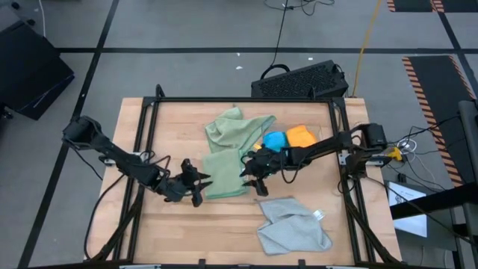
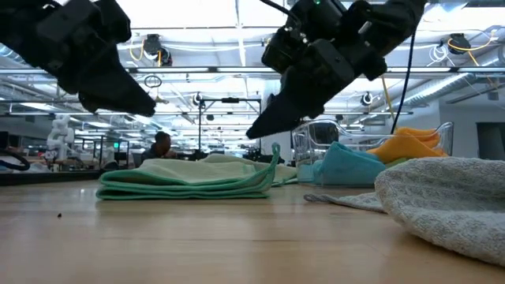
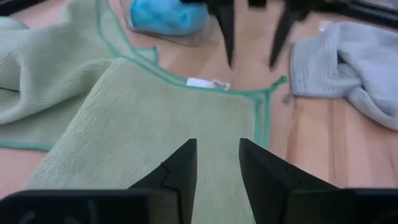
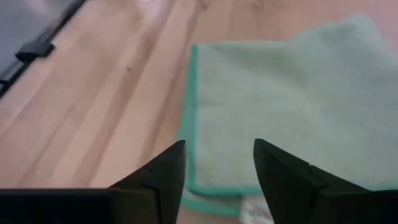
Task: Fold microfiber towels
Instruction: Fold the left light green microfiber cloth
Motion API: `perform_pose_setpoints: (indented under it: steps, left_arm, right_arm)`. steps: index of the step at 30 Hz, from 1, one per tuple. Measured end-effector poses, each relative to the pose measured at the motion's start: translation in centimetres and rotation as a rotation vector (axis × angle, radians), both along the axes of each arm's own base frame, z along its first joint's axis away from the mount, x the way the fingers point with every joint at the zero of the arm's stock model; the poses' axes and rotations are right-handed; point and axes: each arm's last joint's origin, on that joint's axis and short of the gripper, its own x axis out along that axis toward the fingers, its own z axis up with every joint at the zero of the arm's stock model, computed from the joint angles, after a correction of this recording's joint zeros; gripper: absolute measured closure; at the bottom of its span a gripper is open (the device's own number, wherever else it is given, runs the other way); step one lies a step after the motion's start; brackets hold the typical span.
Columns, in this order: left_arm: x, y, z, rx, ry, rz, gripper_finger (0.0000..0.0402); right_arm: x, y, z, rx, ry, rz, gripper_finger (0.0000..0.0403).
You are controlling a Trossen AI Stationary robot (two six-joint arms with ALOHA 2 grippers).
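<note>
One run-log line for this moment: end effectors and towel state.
left end effector: open, empty, at folded sage towel | right end effector: open, empty, opposite edge | grey towel: unfolded

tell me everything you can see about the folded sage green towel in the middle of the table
The folded sage green towel is soft microfiber with a brighter green stitched edge and a small white tag. It lies flat in neat layers on the wooden table, beside a second, crumpled sage towel. Both end effectors hover open above it, neither touching.
</note>
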Motion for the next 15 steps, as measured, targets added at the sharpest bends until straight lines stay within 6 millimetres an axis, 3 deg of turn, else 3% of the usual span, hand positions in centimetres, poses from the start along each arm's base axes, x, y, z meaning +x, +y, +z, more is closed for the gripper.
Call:
perform_pose_setpoints:
  steps: [6,15]
  left_arm:
    - [0.8,-0.3,-2.5,-0.022,0.049,0.076,0.0294]
    - [0.6,-1.0,-5.8,-0.186,0.286,-0.036,0.0308]
  right_arm:
    - [0.8,1.7,-2.0,-0.022,-0.017,-0.012,0.028]
    - [0.7,4.6,-5.8,-0.109,0.059,0.015,0.0355]
